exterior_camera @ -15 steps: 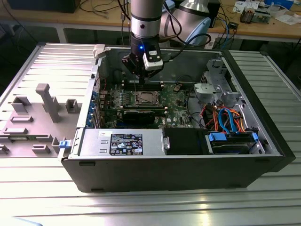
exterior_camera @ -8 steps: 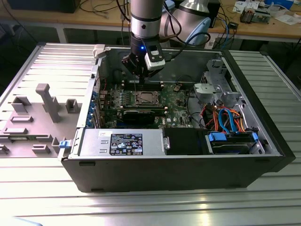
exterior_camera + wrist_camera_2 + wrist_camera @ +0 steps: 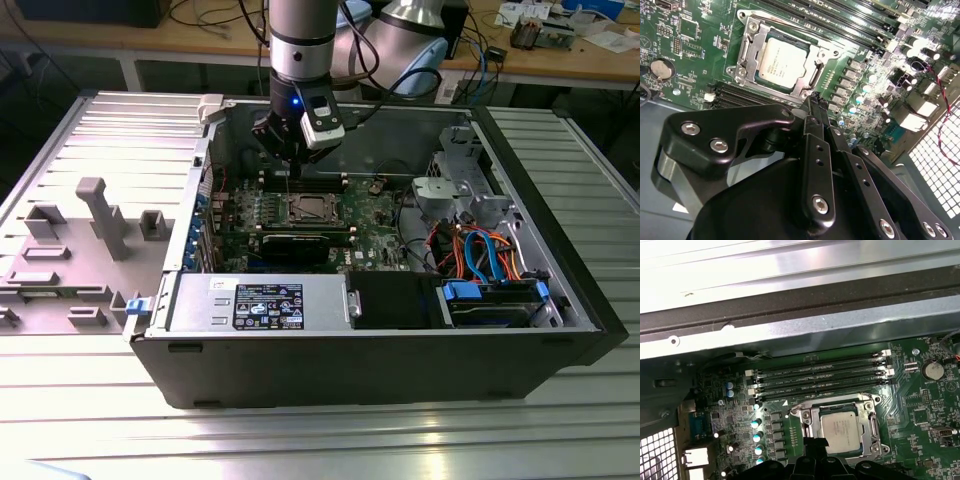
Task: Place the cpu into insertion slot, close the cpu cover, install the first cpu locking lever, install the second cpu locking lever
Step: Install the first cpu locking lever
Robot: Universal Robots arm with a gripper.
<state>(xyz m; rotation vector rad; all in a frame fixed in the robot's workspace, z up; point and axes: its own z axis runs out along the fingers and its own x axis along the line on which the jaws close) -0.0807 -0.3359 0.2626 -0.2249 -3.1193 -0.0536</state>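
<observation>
The cpu, a flat silver-grey square, lies in the insertion slot on the green board inside the open computer case. The cpu cover, a silver frame, lies flat around the chip. Both wrist views show this; the cpu and cpu cover sit just beyond my fingertips. My gripper hangs above the socket's edge, shut, with nothing between its black fingers. In the exterior view the gripper hovers over the cpu, toward the case's back wall. I cannot tell how the thin lever wires along the socket stand.
Long memory slots run between the socket and the case wall. A black expansion card, power supply, drive bay and coloured cables crowd the case. A grey fixture stands at the exterior view's left.
</observation>
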